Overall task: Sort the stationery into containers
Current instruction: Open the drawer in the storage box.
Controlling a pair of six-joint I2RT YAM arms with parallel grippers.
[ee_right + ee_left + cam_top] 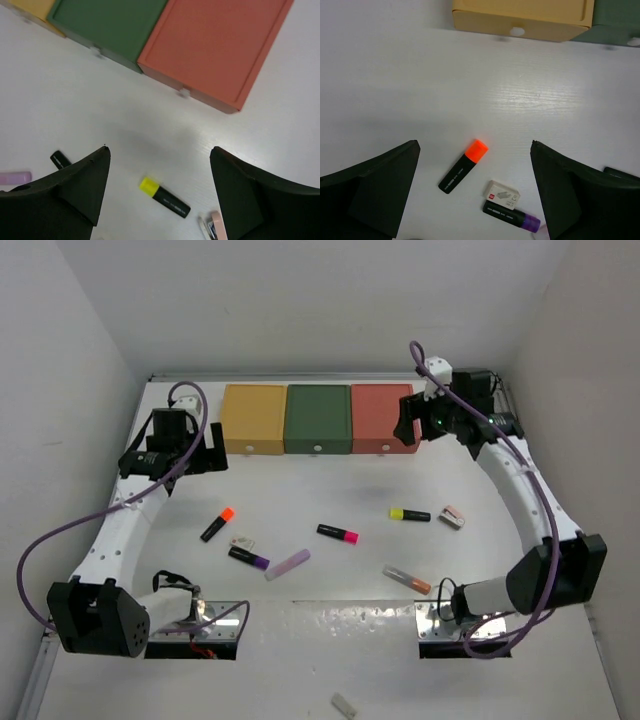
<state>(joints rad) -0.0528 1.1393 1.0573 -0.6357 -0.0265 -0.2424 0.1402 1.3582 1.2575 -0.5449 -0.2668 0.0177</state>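
Observation:
Three closed drawer boxes stand in a row at the back: mustard yellow [253,418], dark green [318,418], salmon red [385,418]. On the table lie an orange-capped marker [217,524], a white eraser [241,542], a purple-capped marker [248,559], a lilac stick [287,563], a pink-capped marker [338,533], a yellow-capped marker [409,514], a white-pink eraser [452,517] and a clear orange-tipped tube [407,579]. My left gripper [212,452] is open and empty, high above the orange marker [463,165]. My right gripper [405,426] is open and empty above the yellow marker [164,197].
A plain pale stub [344,704] lies near the front edge, between the arm bases. White walls close in the table at the back and both sides. The yellow box's knob [517,31] and the red box's knob [184,92] face the table.

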